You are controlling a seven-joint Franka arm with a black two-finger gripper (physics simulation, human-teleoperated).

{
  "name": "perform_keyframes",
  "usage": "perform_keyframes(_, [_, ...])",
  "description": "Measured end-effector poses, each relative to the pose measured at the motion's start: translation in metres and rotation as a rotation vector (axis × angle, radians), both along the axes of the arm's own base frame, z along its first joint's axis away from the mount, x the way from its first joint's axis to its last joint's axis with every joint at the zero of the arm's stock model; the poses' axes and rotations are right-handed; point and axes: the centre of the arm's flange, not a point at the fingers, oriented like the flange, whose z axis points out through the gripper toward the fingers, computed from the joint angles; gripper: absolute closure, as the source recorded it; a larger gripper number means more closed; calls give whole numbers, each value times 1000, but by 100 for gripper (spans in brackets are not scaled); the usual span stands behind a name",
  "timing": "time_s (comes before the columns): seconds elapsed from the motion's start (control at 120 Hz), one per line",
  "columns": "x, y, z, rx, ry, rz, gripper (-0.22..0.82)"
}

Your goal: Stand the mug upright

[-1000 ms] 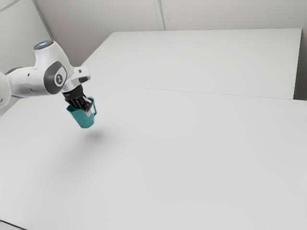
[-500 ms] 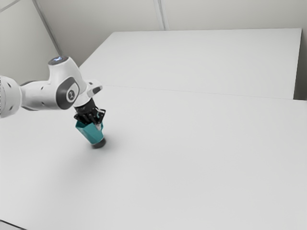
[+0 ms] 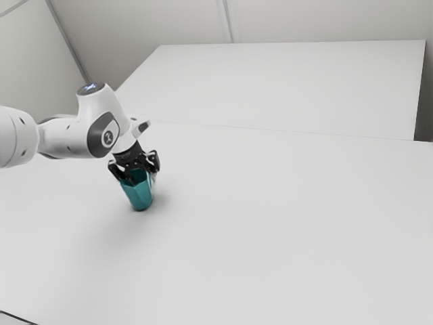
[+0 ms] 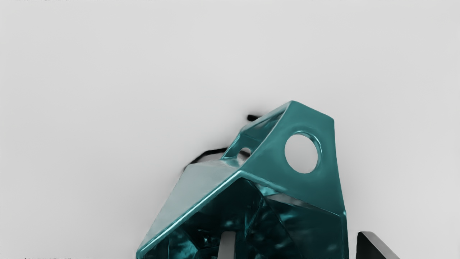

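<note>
1. Big change first: the mug [image 3: 140,196] was up in the air and leaning hard a second ago, then came down still tilted. Now it's mouth-up and much nearer vertical, with its base looking to be on the table [image 3: 270,237].
2. The gripper [image 3: 138,178] has opened too. Fingers are well apart, one finger [image 4: 227,248] down inside the mouth and the other finger [image 4: 374,248] outside, with a visible gap to the wall. So it's not pinching anything, though I can't tell if the inner one brushes the mug.
3. For the task, I'd call that nearly there, maybe there. There might be a slight lean left, and I can't swear the base sits dead flat.
4. Next I'd lift the hand away slowly, roughly along the mug's axis. The inside finger is the risk imo: drag it sideways against the wall and over she goes.
5. The handle [image 4: 305,117] sticks out to the side, so watch that on the way out as well.
6. Otherwise, there's a white panel [image 3: 284,88] at the back and a dark strip [image 3: 19,318] in the exterior view's bottom left corner, both well apart from the mug. Neither's in the way.
</note>
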Motion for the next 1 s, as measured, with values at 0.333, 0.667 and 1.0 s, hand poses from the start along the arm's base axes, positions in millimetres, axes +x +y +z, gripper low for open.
perform_keyframes(0.333, [-9, -18, 61, 21, -65, 23, 5])
perform_keyframes(0.667, [-15, -40, 123, 30, -71, 7, 1])
perform_keyframes(1.0, [-9, -79, 208, 111, -57, -167, 0])
